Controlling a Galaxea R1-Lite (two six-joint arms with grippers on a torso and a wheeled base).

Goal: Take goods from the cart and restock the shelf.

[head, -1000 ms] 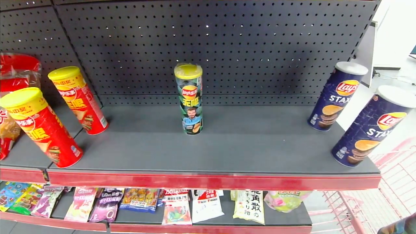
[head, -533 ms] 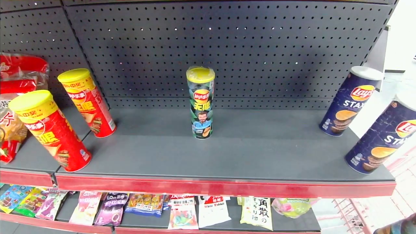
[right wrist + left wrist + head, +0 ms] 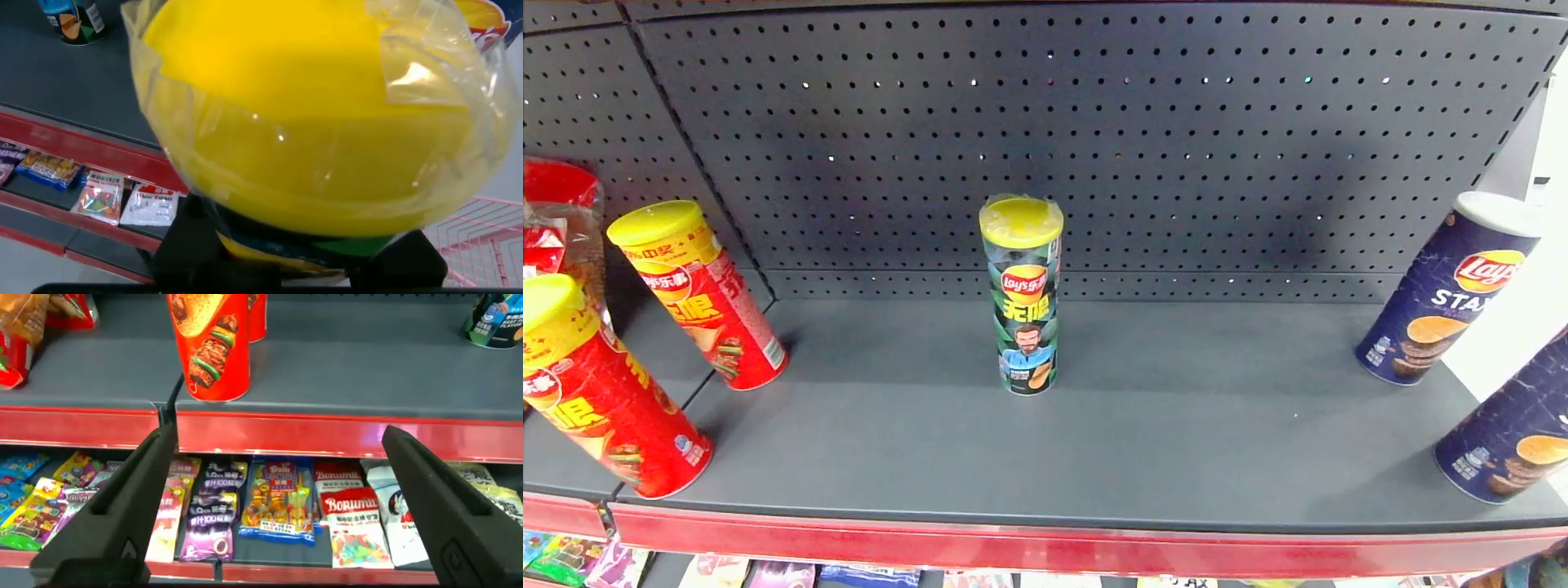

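Head view shows the shelf (image 3: 1143,441), a dark board with a red front lip, backed by a pegboard (image 3: 1094,122). A green can (image 3: 1023,298) with a yellow lid stands upright at the centre of the frame, well apart from the other goods. At the left of the frame are two red cans with yellow lids, the rear red can (image 3: 698,298) near the pegboard and the front red can (image 3: 596,400) at the lip. At the right are two dark blue cans with white lids, the rear blue can (image 3: 1450,294) and the front blue can (image 3: 1511,433), the latter cut by the frame edge. Bags (image 3: 556,220) sit at the far left.

Left wrist view has the left claw (image 3: 278,433) spread wide with nothing between its fingers (image 3: 114,514), facing the red lip. Past it, packets (image 3: 278,506) lie in a row on the lower shelf.

Right wrist view has the right claw (image 3: 298,253) closed around the held can (image 3: 302,106), whose yellow lid under clear film sits close to the camera. The pink wire cart (image 3: 490,245) is beside the claw.
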